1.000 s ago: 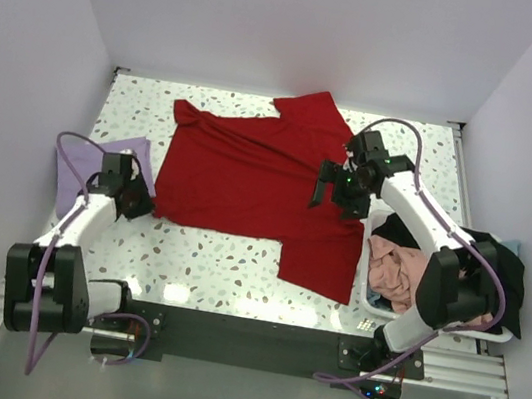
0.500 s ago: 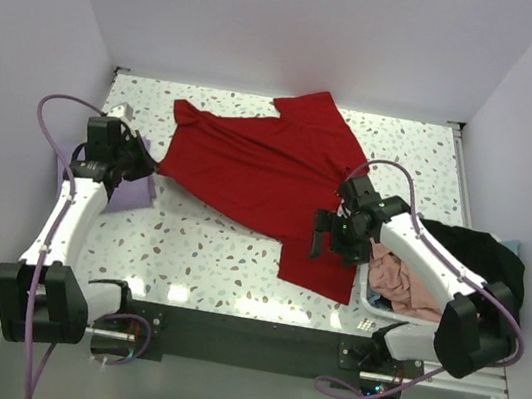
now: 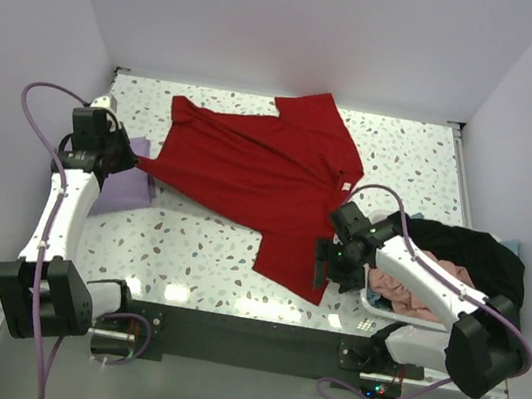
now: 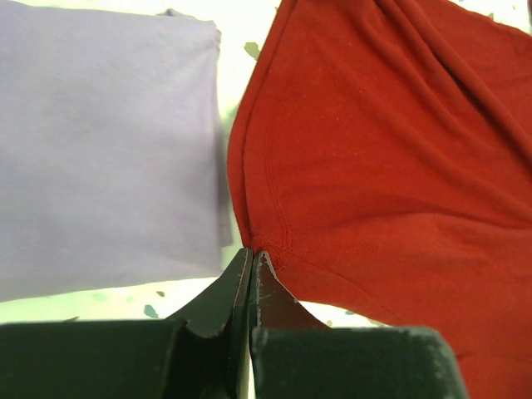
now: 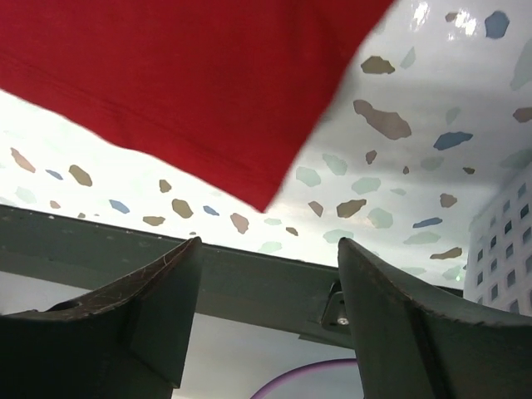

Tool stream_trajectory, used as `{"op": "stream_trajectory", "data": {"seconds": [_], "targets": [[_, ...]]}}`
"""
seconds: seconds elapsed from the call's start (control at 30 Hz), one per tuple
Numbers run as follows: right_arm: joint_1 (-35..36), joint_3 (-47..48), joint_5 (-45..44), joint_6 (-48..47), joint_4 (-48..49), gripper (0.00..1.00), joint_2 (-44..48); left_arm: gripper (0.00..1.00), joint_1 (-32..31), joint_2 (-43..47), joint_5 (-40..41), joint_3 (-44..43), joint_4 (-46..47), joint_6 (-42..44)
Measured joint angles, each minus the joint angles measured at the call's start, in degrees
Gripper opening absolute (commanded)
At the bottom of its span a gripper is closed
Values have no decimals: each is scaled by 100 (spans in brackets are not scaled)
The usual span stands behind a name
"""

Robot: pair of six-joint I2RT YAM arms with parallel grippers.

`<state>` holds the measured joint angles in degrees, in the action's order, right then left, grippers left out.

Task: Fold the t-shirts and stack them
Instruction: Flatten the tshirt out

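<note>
The large red t-shirt lies spread across the speckled table. My left gripper is shut on its left corner, pulled out over the folded lavender t-shirt, which also shows in the left wrist view. My right gripper is open and empty, just off the red shirt's near right corner by the table's front edge. Salmon-pink and black t-shirts lie in the white basket.
The white basket stands at the right front, close beside my right arm. The black front rail runs on the near side of my right gripper. White walls close in the table on three sides.
My left gripper has pulled the red shirt's left corner further left, dragging the shirt leftwards. My right gripper has moved towards the front edge, off the shirt's near right corner.
</note>
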<state>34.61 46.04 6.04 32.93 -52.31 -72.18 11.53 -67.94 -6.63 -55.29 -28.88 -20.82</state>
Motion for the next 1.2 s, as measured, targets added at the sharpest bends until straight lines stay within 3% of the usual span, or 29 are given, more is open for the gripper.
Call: {"op": "stream_trajectory", "data": {"seconds": [0.27,0.87,1.07,1.2], "targets": [[227,-323,-92,225,181,57,-13,0,79,-9,35,-7,-13,114],[828,-695,9,568,1152,43,-763,0,81,-13,-85,243,-33,219],[822,-715,-70,623,1106,27,-761,0,81,-57,-90,282,-33,251],[817,-734,-74,627,1093,10,-769,0,83,-57,-120,387,-20,256]]}}
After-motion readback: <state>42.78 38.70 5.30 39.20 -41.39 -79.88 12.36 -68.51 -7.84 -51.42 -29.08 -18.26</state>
